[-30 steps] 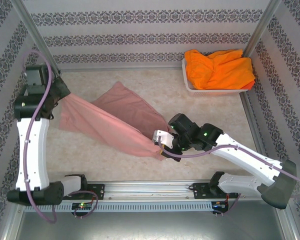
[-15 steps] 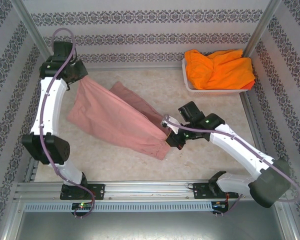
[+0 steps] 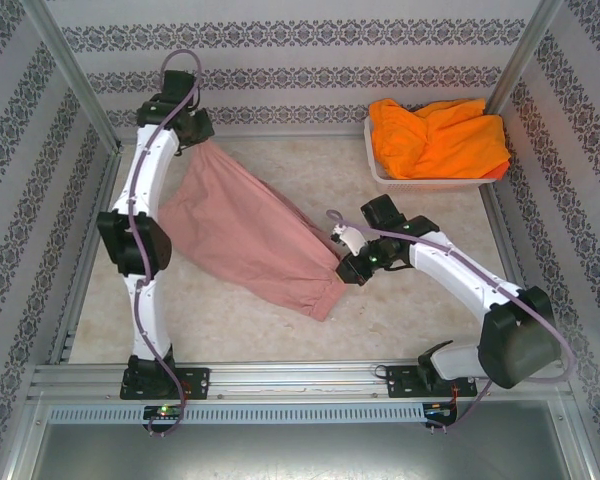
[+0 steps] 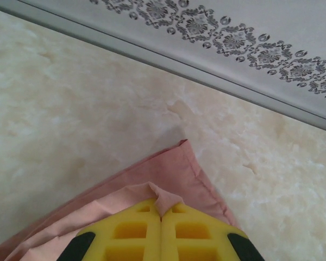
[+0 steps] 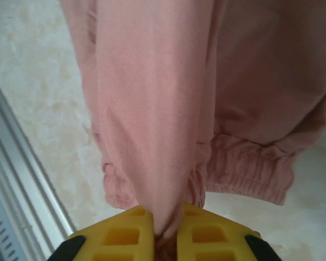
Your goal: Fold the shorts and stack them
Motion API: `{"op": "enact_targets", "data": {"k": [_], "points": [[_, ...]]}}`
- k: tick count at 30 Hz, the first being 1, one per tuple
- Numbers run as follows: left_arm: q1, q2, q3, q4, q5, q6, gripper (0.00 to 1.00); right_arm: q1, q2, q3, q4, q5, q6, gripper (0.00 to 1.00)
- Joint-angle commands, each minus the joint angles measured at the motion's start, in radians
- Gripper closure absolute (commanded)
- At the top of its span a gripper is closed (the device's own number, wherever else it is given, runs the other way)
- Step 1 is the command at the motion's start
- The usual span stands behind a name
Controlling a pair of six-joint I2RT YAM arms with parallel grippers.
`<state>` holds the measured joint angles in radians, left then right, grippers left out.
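The pink shorts (image 3: pixel 242 232) lie stretched across the middle of the table (image 3: pixel 400 300), from the far left toward the near right. The left gripper (image 3: pixel 193 133) is at the far left end. Its yellow fingers (image 4: pixel 130 234) are pressed tight together, with a corner of the pink cloth nipped between them. The right gripper (image 3: pixel 344 252) is at the other end, by the stretchy waistband. Its fingers (image 5: pixel 125 234) squeeze a fold of the cloth in the small gap between them. The orange shorts (image 3: pixel 438 135) sit in the white basket (image 3: pixel 430 184) at the far right, well apart.

I think the step is to fold the pink shorts in half, one side over the other. To do it well, both grippers should hold on tight, pull gently until the wrinkles go, and put the cloth down together. If they pull too hard, a corner may slip out.
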<state>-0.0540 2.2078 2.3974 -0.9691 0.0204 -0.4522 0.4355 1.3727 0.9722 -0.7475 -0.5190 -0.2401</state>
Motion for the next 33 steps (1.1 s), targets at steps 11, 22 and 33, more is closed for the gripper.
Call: {"op": "enact_targets", "data": {"k": [11, 22, 33], "points": [[0.052, 0.026, 0.27, 0.057, 0.201, 0.035, 0.13, -0.141, -0.144, 0.064, -0.051, 0.086, 0.3, 0.3], [0.051, -0.672, -0.955, 0.686, 0.539, -0.053, 0.0, 0.224, -0.305, -0.163, 0.6, 0.131, 0.951, 0.02], [0.051, -0.659, -1.491, 1.067, 0.497, -0.19, 0.0, 0.198, 0.059, -0.171, 0.513, 0.105, 0.988, 0.04]]}}
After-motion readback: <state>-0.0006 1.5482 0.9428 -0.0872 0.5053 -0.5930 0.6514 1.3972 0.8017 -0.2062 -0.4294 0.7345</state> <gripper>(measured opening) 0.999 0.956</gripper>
